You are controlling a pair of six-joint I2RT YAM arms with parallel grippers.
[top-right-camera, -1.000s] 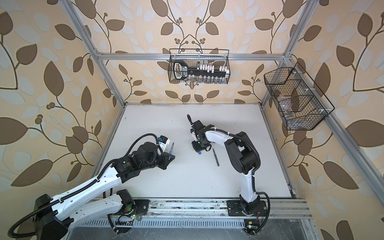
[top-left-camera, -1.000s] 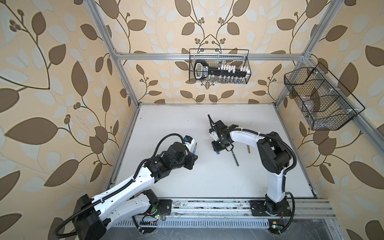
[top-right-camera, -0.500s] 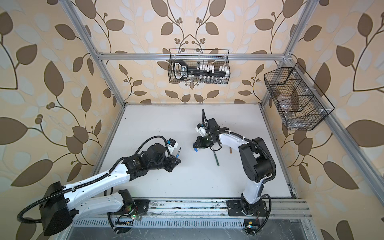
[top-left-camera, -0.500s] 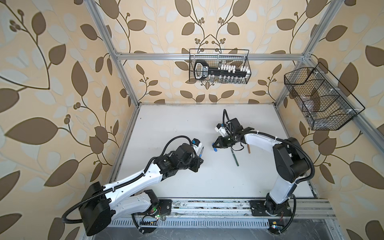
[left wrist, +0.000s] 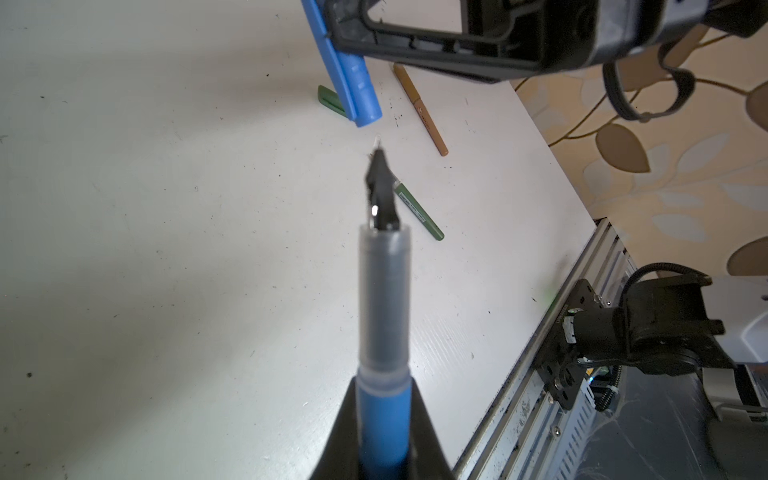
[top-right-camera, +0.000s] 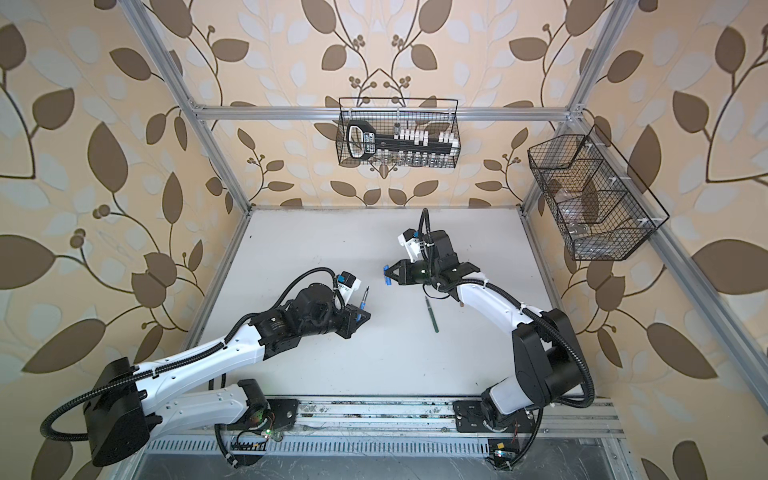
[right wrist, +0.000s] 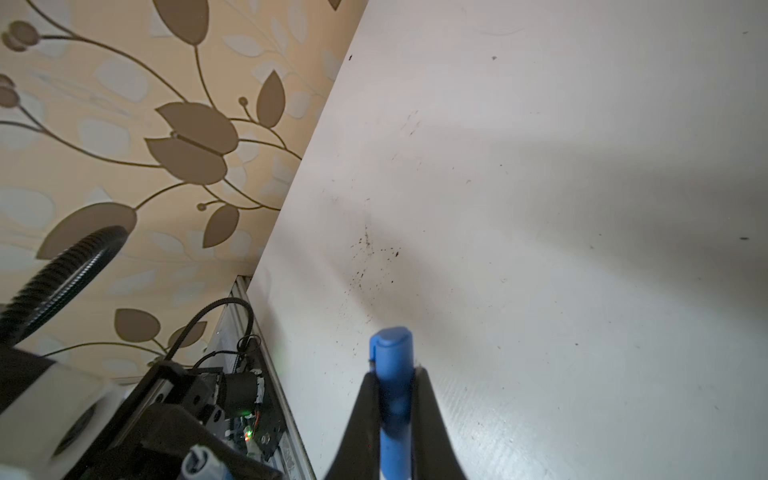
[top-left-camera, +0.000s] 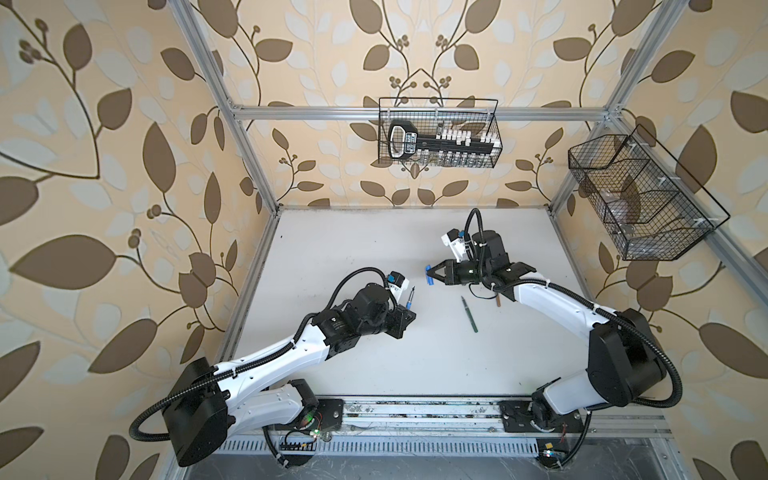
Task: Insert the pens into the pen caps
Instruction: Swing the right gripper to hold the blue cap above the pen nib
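Left pincer (top-left-camera: 409,312) points blue pen (left wrist: 384,316) toward blue cap (left wrist: 356,85) in right pincer (top-left-camera: 430,274).

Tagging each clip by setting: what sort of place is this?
Probably a purpose-built robot test cell, not a home: aluminium frame lined with leaf wallpaper around a white tabletop, left arm and right arm bolted to a front rail, wire baskets hung on the walls.
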